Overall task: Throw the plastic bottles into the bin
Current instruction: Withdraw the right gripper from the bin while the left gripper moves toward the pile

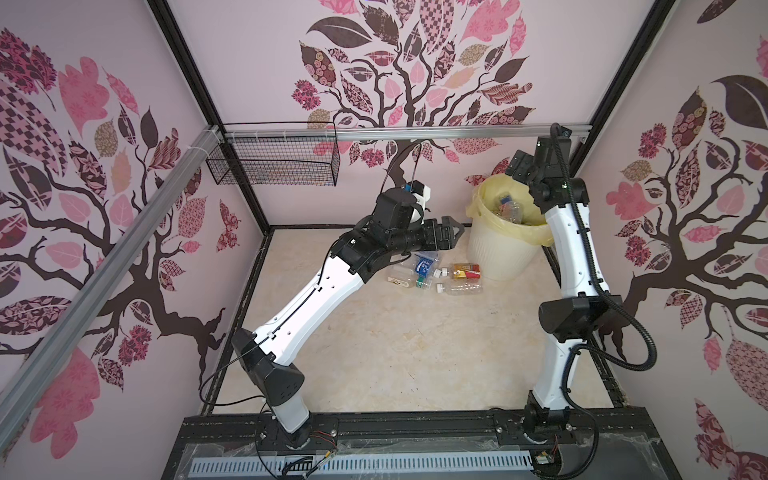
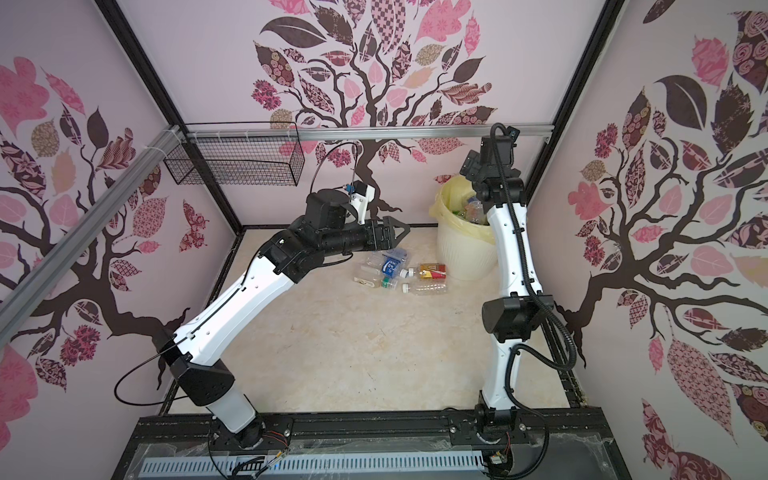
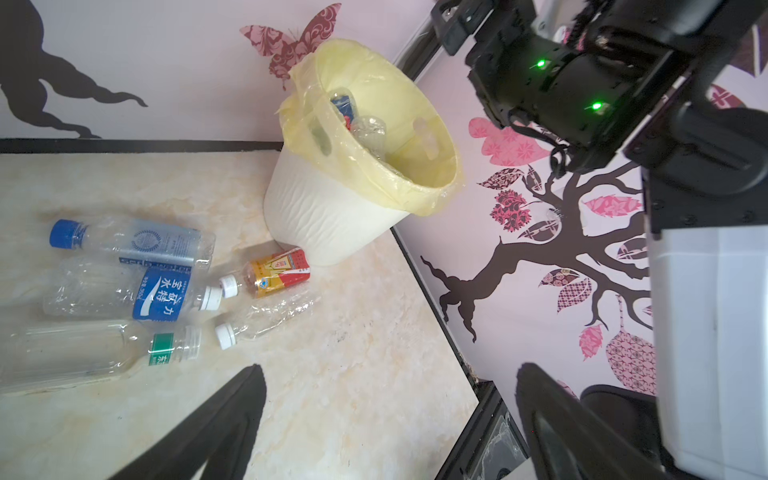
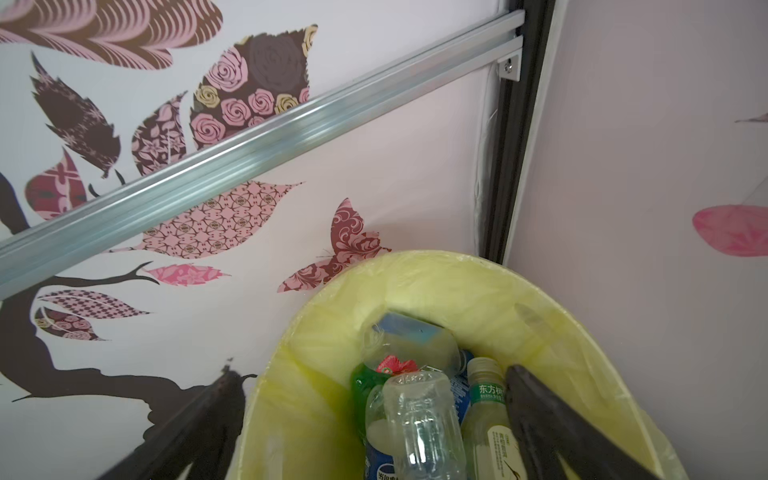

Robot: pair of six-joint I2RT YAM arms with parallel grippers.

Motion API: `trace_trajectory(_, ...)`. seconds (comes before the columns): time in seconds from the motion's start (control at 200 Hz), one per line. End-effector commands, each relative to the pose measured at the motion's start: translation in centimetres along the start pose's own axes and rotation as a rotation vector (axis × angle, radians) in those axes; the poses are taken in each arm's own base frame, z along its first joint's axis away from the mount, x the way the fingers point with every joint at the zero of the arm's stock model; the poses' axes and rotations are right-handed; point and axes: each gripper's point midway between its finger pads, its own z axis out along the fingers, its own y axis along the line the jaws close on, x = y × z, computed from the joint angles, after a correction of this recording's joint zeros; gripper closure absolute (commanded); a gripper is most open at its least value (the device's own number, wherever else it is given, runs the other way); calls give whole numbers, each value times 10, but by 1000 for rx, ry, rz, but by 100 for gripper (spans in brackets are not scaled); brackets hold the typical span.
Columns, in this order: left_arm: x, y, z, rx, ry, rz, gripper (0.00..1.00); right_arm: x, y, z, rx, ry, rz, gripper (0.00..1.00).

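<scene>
Several plastic bottles (image 1: 436,276) lie in a cluster on the pale floor left of the bin (image 1: 498,257). Among them are a red-gold labelled one (image 3: 276,272), a blue-capped one (image 3: 137,245) and a crumpled clear one (image 3: 266,320). My left gripper (image 1: 453,230) hovers open above the cluster, empty (image 3: 390,374). The bin, white and ribbed with a yellow bag (image 4: 415,266), holds more bottles. My right gripper (image 4: 370,374) hangs open over its mouth (image 1: 518,168). A clear bottle (image 4: 419,419) lies loose in the bin below the spread fingers, touching neither.
A black wire mesh basket (image 1: 274,162) hangs on the back rail at the left. The bin (image 2: 461,253) stands in the back right corner against the walls. The right arm's elbow (image 1: 577,316) juts out near the right wall. A black frame (image 1: 415,428) edges the front.
</scene>
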Motion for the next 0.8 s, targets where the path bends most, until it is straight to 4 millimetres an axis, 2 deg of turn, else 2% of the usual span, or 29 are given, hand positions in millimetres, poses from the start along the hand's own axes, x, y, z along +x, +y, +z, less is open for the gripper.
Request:
trace_trajectory(0.0, -1, -2, -8, 14, -15, -9, 3, -42, -1, -42, -42, -97, 54, 0)
trace_trajectory(0.225, 7, 8, -3, -6, -3, -41, 3, -37, -2, -63, -83, -64, 77, 0)
trace_trajectory(0.34, 12, 23, 0, -45, 0, -82, 3, -19, 2, -77, -131, -1, 91, 0)
trace_trajectory(0.41, 15, 36, 0, -80, 4, -111, 3, -12, 4, -93, -143, 12, 77, 0)
trace_trajectory(0.51, 20, 56, -3, -147, 9, -141, 3, 17, 7, -104, -157, 66, 44, 0)
trace_trajectory(0.61, 29, 78, -6, -236, 20, -168, 3, 48, 18, -120, -183, 114, -19, 0)
trace_trajectory(0.795, 57, 125, -2, -344, 82, -332, 3, 112, 29, -151, -238, 218, -99, 0)
